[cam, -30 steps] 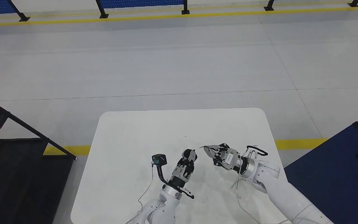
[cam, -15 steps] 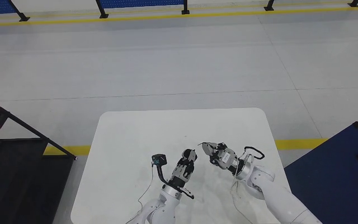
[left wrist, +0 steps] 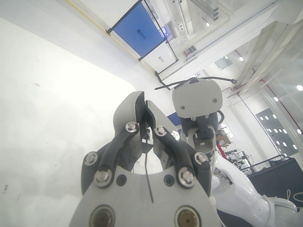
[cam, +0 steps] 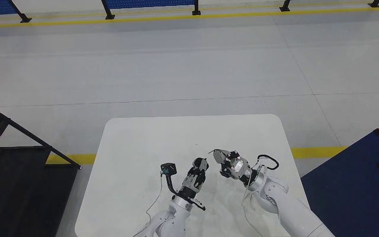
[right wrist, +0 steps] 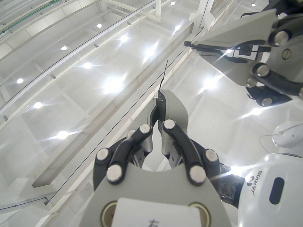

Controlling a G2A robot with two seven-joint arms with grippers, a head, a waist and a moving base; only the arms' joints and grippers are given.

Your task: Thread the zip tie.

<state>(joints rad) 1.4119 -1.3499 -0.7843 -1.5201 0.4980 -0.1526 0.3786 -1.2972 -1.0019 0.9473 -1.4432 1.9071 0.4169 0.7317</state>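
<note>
Facing each other over the middle of the counter (cam: 148, 148), the two claws sit near one another without touching. In the top view the right claw (right wrist: 158, 109) lies at about 2 o'clock from the left claw (left wrist: 144, 109). The right claw's fingers are pressed together and pinch the zip tie (left wrist: 220, 78) partway along its length. In the left wrist view the tie lies crosswise at that claw's tips, with the square head clear on one side and the tapered tail clear on the other. In the right wrist view a short, thin length of the tie stands out beyond the fingertips. In the top view the tie shows as a fine dark line at the right claw's tips, reaching toward 9 o'clock and ending just short of the left claw. The tie is held in the air, clear of the counter. The left claw's fingers are also pressed together. A thin black strip (left wrist: 147, 173) runs from between them back toward the palm; whether it is a second tie cannot be told.
</note>
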